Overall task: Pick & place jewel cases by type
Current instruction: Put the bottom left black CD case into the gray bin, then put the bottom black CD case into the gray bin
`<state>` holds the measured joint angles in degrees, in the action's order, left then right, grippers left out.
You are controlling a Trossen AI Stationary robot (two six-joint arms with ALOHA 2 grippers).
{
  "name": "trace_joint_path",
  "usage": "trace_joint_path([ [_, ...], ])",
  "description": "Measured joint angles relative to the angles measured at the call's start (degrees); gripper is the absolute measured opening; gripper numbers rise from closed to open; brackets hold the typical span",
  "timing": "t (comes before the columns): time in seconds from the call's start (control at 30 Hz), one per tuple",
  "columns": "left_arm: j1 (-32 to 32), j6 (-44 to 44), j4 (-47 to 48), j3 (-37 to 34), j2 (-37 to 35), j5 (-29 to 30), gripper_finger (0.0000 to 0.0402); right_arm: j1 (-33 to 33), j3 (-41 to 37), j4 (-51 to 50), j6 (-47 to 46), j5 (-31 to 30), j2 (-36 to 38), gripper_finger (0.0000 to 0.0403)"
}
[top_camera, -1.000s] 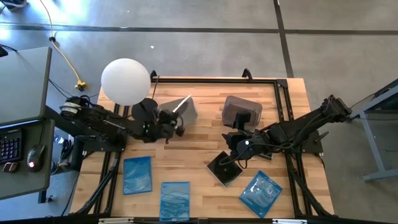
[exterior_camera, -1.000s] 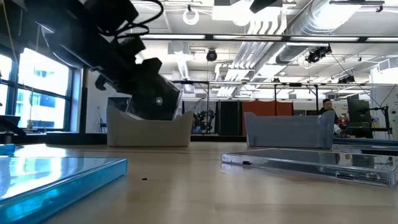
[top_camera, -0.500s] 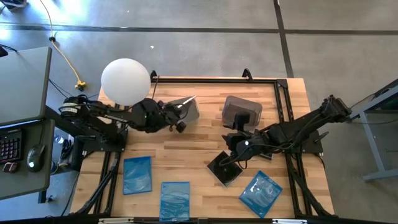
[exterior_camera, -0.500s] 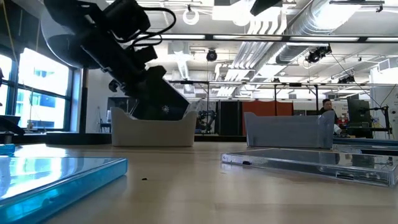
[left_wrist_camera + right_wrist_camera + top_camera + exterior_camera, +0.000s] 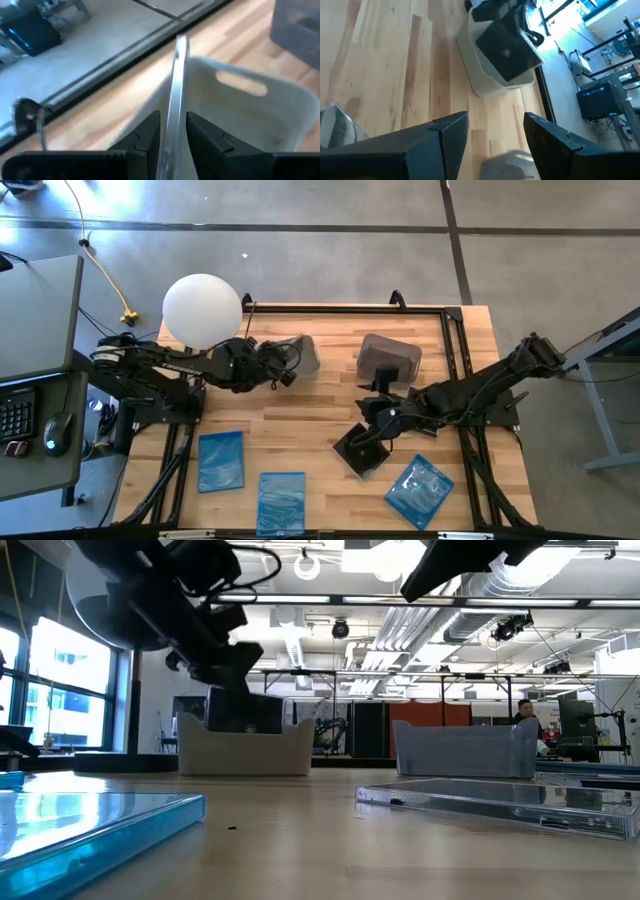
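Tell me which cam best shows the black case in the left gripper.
Right wrist view: the black jewel case shows its whole flat face, tilted over the white tub, being let go by the left gripper. Left wrist view shows it edge-on; low view, partly inside the tub; high view, mostly hidden by the gripper.

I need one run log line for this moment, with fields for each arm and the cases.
left end effector: letting go of black jewel case, edge-on over white tub | right end effector: open, above clear-black case | blue cases: on table
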<state>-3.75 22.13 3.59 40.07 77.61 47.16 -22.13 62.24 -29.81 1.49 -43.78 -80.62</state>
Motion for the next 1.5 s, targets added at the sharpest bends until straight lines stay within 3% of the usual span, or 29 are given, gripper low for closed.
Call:
trace_joint_path([
  [0.23,0.0,-7.0,7.1,9.6,-0.9,0.1,0.0092,0.0,-2.4,4.4,0.4,-0.1,0.0,0.0188],
  [0.33,0.1,-8.4,10.8,14.3,-0.9,-3.0,0.0092,0.0,-2.8,4.2,0.4,2.3,0.0,0.0188],
  [0.43,1.1,-8.7,13.9,18.6,-0.9,-8.9,0.0092,0.0,-3.2,3.7,0.5,9.0,0.0,0.0188],
  [0.6,4.8,-8.3,22.1,25.8,-0.9,-17.4,0.0092,-0.1,-3.2,2.6,1.4,26.1,0.0,0.0188],
  [0.73,8.6,-4.2,26.1,29.7,-0.9,-23.8,0.0092,-1.5,-3.2,2.7,2.0,33.7,-1.6,0.0188],
  [0.83,11.5,-1.6,28.0,30.1,-0.9,-27.4,0.0092,-3.5,-3.2,2.7,4.4,34.2,-4.0,0.0188],
  [1.13,19.3,11.6,32.2,30.1,2.3,-25.5,0.0092,-7.4,-3.2,0.9,6.4,33.2,-10.9,0.0188],
  [1.3,21.2,20.8,32.2,30.0,8.7,-27.1,0.0092,-8.0,-3.1,-0.7,6.5,33.0,-13.4,0.0188],
  [1.5,20.4,22.9,24.0,29.9,18.7,-28.7,0.0092,-9.5,-3.1,-1.6,6.7,34.1,-16.3,0.0188],
])
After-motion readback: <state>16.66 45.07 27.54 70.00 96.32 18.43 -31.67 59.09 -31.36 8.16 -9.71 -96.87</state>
